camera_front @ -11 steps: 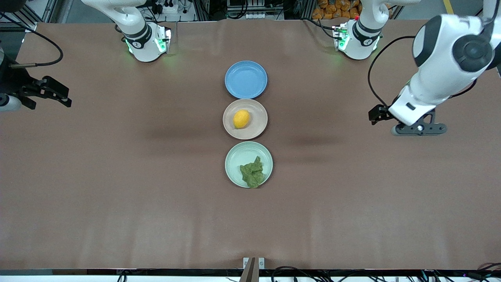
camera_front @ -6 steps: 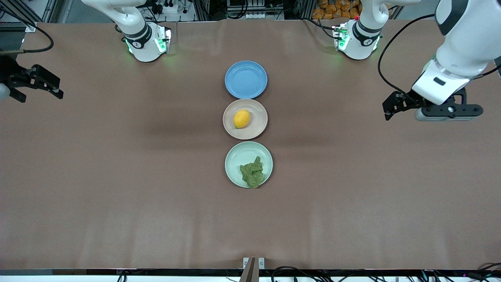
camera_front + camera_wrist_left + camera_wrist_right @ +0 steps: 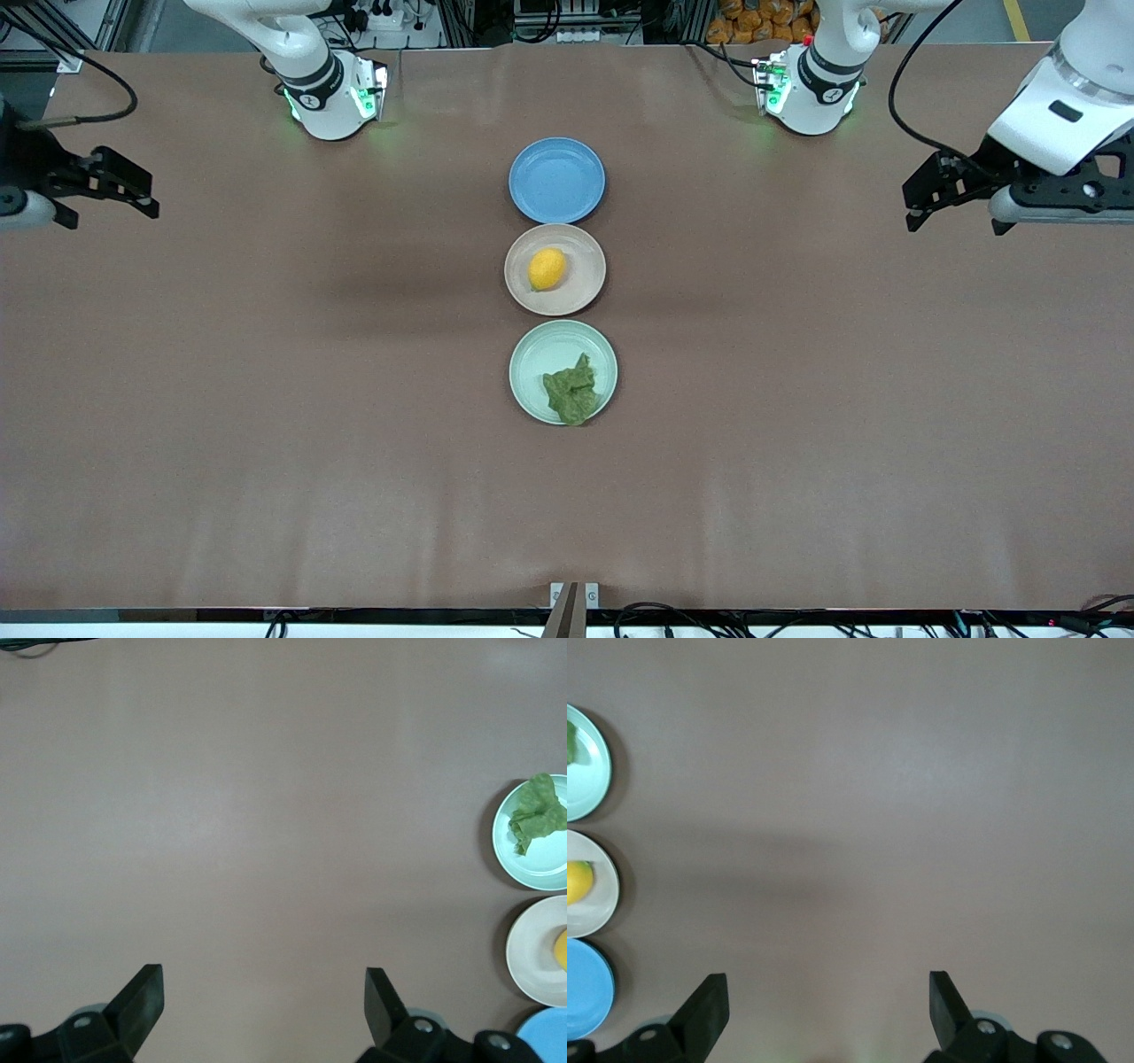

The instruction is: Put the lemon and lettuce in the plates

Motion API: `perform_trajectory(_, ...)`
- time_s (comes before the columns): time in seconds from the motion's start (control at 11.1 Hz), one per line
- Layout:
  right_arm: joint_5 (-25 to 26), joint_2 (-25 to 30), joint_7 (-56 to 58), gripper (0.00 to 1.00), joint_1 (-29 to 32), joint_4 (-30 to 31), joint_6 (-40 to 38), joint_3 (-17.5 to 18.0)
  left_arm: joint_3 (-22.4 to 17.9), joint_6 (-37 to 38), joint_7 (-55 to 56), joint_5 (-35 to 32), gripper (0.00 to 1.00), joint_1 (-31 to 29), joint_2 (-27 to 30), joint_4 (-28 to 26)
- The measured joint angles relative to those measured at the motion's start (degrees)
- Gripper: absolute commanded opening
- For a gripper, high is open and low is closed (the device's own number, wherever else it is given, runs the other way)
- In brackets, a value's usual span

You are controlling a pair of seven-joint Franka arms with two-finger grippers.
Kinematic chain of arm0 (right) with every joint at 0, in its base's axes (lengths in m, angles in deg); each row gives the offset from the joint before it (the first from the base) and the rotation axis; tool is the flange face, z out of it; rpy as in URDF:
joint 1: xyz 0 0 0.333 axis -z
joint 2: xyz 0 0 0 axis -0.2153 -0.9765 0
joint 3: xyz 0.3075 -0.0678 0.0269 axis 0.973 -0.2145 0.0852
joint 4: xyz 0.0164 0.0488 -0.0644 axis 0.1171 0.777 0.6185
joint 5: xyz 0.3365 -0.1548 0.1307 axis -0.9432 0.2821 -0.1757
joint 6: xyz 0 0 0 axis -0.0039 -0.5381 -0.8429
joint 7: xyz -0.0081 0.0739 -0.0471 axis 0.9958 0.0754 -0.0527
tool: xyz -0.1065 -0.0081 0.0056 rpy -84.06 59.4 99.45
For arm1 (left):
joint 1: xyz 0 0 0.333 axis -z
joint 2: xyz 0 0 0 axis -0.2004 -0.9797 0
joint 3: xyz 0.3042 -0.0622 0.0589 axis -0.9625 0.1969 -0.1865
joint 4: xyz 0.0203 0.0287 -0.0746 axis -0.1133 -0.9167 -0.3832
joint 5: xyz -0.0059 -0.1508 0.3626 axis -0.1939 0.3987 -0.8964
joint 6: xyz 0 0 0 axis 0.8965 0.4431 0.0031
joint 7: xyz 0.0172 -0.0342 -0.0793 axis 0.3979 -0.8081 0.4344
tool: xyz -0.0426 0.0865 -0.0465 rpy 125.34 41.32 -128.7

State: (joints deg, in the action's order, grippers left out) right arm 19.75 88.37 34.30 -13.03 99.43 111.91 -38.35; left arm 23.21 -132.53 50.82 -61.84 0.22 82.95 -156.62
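Looking down, we see the lemon [image 3: 547, 268] on the beige plate [image 3: 580, 293] and the lettuce [image 3: 571, 394] on the mint plate [image 3: 535, 363], mid-desk; left claw [image 3: 921, 190] and right claw [image 3: 124, 184], both spread apart, hang over opposite desk ends.

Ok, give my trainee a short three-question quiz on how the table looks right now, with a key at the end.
1. True or false: the lemon lies in the blue plate.
2. Which plate holds the lettuce? A) the blue plate B) the beige plate C) the green plate
3. Fill in: the left gripper and the right gripper are both ____, holding nothing, each over bare table near its own arm's end.

Key:
1. False: the lemon lies in the beige plate, between the other two.
2. C, the plate nearest the front camera.
3. open
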Motion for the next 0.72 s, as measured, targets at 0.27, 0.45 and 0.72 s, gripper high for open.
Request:
perform_trajectory(0.27, 0.0, 0.1, 0.0, 1.0, -0.1, 3.0, 2.4, 0.0, -0.1, 3.0, -0.2, 0.0, 1.0, 0.0, 0.0, 1.1)
perform_trajectory(0.45, 0.0, 0.5, -1.0, 1.0, -0.1, 3.0, 2.4, 0.0, -0.1, 3.6, -0.5, 1.4, 1.0, 0.0, 0.0, 1.4)
perform_trajectory(0.72, -0.1, 1.4, -1.9, 1.0, -0.2, 3.1, 2.4, 0.0, -0.1, 3.8, -0.6, 2.5, 1.0, 0.0, -0.1, 1.7)
